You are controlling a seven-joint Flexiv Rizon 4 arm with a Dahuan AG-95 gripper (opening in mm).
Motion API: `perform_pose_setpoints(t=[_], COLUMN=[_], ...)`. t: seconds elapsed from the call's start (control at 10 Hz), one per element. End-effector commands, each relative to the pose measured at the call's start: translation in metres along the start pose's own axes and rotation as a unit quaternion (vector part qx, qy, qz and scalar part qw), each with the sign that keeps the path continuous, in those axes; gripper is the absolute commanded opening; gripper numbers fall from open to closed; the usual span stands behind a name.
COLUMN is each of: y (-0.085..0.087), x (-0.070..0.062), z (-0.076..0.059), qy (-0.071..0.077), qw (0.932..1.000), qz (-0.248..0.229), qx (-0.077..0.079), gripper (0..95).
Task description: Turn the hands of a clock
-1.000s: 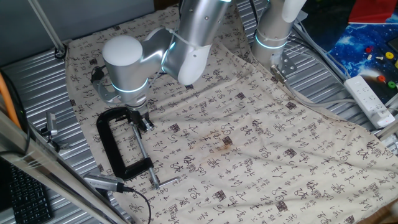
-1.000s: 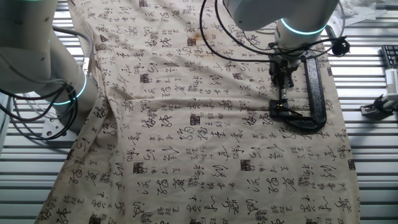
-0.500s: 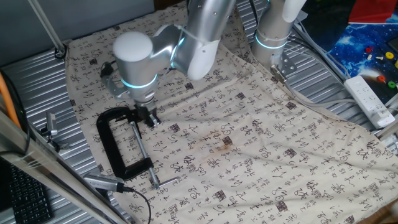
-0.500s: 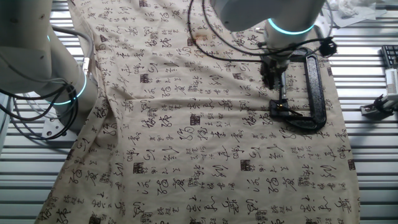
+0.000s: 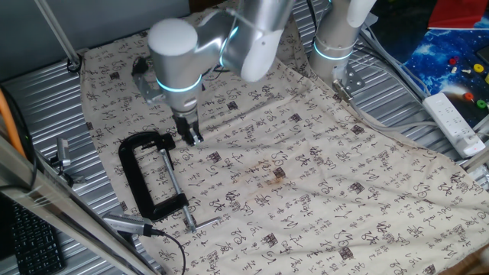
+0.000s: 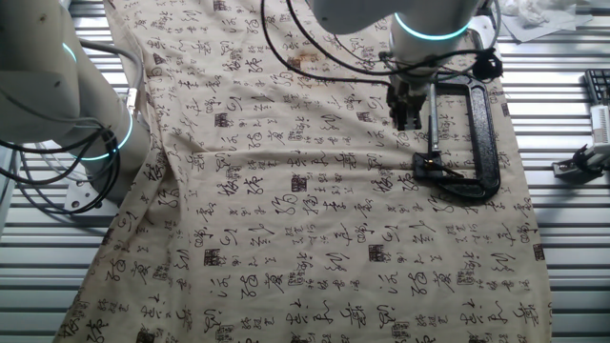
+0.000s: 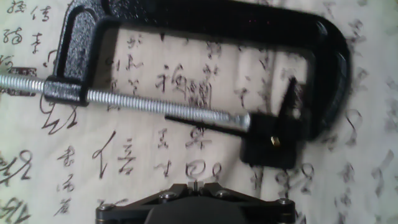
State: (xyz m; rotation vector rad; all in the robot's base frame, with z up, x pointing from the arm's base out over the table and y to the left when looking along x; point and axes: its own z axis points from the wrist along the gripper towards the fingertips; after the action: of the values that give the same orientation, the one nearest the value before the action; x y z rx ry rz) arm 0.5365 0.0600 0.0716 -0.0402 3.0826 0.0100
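Note:
In the hand view the two thin black hands meet at a brass pivot on a small black clock block (image 7: 273, 149), which is held in the jaw of the black C-clamp (image 7: 205, 22). One hand (image 7: 205, 123) points left along the silver screw (image 7: 143, 99). The other hand (image 7: 288, 99) points up. My gripper (image 7: 194, 185) is shut and empty, held above the cloth a short way off the block. In one fixed view the gripper (image 5: 192, 137) hangs just right of the clamp's (image 5: 141, 191) top end. In the other fixed view the gripper (image 6: 409, 116) is left of the clamp (image 6: 483, 124).
A cloth printed with characters (image 5: 321, 176) covers the table. A second arm's base (image 5: 334, 46) stands at the back and shows in the other fixed view (image 6: 81, 114) too. A white power strip (image 5: 452, 116) lies at the right and a silver tool (image 5: 126, 224) by the clamp's handle.
My gripper has pulled back from the clamp's jaw, moving away from the clamp frame and rising off the cloth. The clamp has stayed where it was.

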Motion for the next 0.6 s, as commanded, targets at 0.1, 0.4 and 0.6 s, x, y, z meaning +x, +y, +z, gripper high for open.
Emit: perform_pose_setpoints(t=[0.1,0.4,0.6], y=[-0.0067,-0.0089,-0.009], x=[0.0032,0.0036,0.0036], z=[-0.0137,-0.0153,-0.0153], qy=[0.002,-0.001,-0.005], qw=[0.9999,0.9997,0.9997], qz=[0.017,0.025,0.022], qx=[-0.003,-0.002,-0.003], gripper=[0.0,0.0,0.0])
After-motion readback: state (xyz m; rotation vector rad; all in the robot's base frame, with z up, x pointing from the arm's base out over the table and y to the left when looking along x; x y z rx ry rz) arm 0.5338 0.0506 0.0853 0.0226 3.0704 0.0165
